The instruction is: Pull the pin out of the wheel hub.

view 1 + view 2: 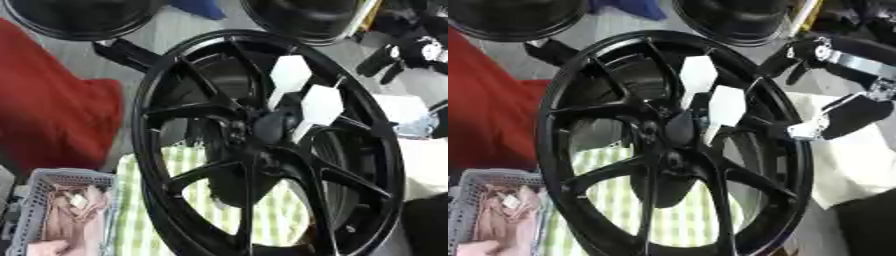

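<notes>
Looking left to right, I see a grey basket [35,200] of pinkish cloth at the near left, then the black wheel hub [262,145] standing over a green checked cloth [166,200]. Two white hexagonal pins [726,106] project from its centre. My right hand [811,52] sits far right beside the rim; I cannot tell its fingers' state.

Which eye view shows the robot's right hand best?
The right eye view. There the right hand and its silver-jointed arm reach toward the black wheel rim at upper right. The left eye view shows only dark fingers near its right edge.
</notes>
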Robot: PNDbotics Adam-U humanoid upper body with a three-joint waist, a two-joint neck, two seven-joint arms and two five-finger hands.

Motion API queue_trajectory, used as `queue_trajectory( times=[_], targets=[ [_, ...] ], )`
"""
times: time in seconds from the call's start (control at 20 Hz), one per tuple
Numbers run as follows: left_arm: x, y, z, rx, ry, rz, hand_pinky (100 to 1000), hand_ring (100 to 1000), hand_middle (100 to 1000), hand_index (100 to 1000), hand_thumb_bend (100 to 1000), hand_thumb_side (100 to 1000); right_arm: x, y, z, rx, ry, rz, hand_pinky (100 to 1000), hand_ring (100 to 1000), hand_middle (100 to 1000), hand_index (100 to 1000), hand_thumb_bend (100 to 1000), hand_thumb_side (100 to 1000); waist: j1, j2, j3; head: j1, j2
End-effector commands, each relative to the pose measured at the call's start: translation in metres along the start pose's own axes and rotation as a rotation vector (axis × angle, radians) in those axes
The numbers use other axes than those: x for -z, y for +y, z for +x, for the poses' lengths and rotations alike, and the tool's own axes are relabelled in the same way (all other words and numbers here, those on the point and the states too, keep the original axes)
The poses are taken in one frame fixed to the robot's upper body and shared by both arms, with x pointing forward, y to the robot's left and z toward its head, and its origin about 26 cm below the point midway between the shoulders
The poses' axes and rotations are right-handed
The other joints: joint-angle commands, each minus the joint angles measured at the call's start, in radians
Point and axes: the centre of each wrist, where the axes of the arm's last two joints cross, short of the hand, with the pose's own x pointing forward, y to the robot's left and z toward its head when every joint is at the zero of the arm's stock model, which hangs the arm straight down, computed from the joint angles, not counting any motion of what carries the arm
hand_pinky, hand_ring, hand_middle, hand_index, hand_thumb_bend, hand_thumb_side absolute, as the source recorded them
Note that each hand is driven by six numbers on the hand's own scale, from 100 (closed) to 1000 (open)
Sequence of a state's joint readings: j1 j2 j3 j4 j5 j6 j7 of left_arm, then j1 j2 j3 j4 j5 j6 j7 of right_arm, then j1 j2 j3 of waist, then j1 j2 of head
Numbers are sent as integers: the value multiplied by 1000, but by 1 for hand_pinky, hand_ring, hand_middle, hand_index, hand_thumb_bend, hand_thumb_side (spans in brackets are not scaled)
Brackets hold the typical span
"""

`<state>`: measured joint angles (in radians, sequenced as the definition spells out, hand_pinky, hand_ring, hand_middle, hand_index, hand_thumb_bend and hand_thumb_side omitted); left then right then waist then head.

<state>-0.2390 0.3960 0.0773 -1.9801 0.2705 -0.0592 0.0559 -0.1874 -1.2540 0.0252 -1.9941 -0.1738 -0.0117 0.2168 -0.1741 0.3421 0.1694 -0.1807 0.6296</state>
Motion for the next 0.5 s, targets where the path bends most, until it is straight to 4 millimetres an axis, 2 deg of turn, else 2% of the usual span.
queue_trajectory(
  times=[0.05, 0.5],
  targets=[
    [4, -2, 7, -5, -29, -16, 1000, 672, 642, 850, 100, 679, 1, -8, 5, 3, 3, -23, 662, 788, 743, 817, 507, 260, 5, -14, 4, -9, -14],
    [5, -3, 7, -10, -29, -17, 1000, 671, 641, 850, 100, 680, 4, 2, 4, 86, 7, -11, 621, 784, 736, 812, 519, 250, -1, -11, 13, -26, 9]
  ],
)
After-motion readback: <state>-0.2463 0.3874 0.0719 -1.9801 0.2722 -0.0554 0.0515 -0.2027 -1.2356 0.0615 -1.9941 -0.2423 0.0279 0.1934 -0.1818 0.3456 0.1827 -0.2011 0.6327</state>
